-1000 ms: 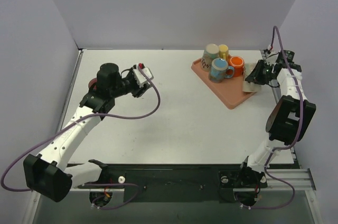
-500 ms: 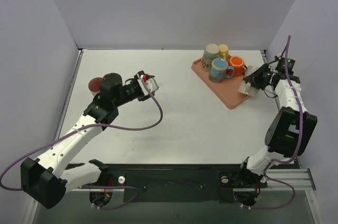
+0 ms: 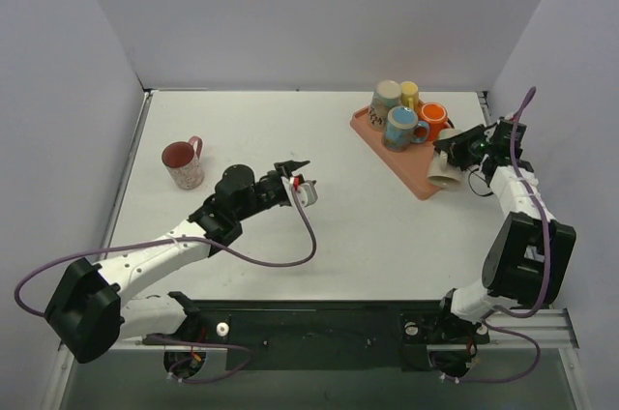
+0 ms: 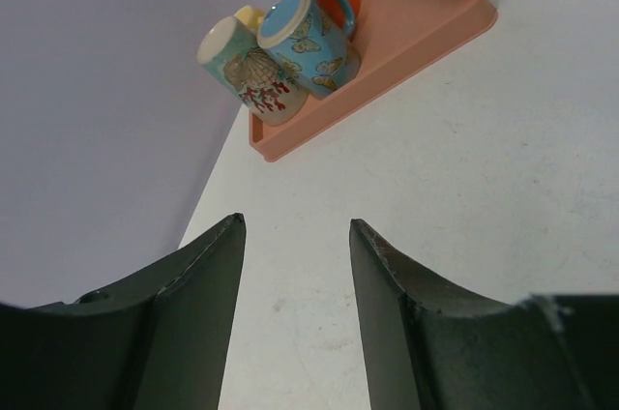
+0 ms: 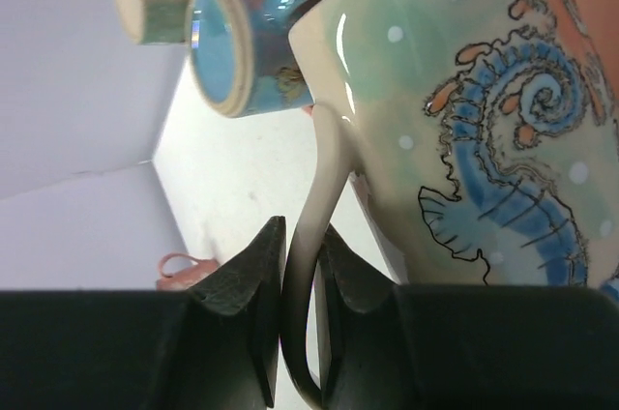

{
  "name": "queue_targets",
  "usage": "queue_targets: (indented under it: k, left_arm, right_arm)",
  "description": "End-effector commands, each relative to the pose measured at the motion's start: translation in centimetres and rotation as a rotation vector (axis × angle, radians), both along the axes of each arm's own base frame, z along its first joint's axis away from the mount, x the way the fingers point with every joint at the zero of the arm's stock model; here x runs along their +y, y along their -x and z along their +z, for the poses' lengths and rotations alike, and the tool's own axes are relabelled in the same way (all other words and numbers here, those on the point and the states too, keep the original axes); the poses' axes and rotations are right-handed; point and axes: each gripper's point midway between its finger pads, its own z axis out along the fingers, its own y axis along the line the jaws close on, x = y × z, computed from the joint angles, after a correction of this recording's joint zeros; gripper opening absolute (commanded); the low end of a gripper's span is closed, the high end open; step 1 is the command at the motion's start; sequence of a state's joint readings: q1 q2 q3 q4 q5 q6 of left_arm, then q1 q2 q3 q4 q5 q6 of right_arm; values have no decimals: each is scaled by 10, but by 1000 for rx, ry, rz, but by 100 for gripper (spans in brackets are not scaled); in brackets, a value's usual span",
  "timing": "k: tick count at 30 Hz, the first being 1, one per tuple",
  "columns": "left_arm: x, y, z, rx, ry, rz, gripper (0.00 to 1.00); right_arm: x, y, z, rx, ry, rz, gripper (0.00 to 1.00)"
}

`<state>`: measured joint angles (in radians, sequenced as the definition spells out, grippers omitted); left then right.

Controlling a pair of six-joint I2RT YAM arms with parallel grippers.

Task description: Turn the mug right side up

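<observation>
My right gripper (image 5: 302, 241) is shut on the handle of a cream mug (image 5: 484, 130) painted with a blue seahorse. It holds the mug tilted on its side above the near right corner of the pink tray (image 3: 411, 170); in the top view the mug (image 3: 443, 168) shows beside the gripper (image 3: 466, 149). My left gripper (image 3: 298, 173) is open and empty over the middle of the table, its fingers (image 4: 387, 279) pointing toward the tray (image 4: 387, 62). A red mug (image 3: 183, 163) stands upright at the far left, apart from both grippers.
On the tray stand a blue mug (image 3: 401, 126), an orange mug (image 3: 433, 118), a pale patterned mug (image 3: 386, 97) and a small yellow cup (image 3: 409, 93). Walls close the table at the back and sides. The right wall is close behind my right arm.
My left arm left the red mug upright at the far left and swung toward the table's middle. My right gripper moved left and tipped the seahorse mug over the tray corner.
</observation>
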<state>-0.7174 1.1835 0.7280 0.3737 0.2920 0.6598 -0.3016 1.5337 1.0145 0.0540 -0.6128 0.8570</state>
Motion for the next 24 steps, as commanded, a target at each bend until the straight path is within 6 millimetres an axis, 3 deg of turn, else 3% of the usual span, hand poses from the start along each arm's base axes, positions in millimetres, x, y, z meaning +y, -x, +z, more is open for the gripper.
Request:
queue_targets:
  k: [1,9,19,24]
  left_arm:
    - [-22,12,15,-75,61,-44,57]
    - [-37,22,17,-69,150,-37,58]
    - [-68,10,44,72,365,113,62]
    - [-90,23,48,-41,371,49,68]
  right_arm:
    - [15,-13,95,-321,-87,-14,0]
    - [68,20,176,-468,-124,28,0]
    - [130,67,225,-542,-137,21,0]
    - [151,80,237,-561,-178,34,0]
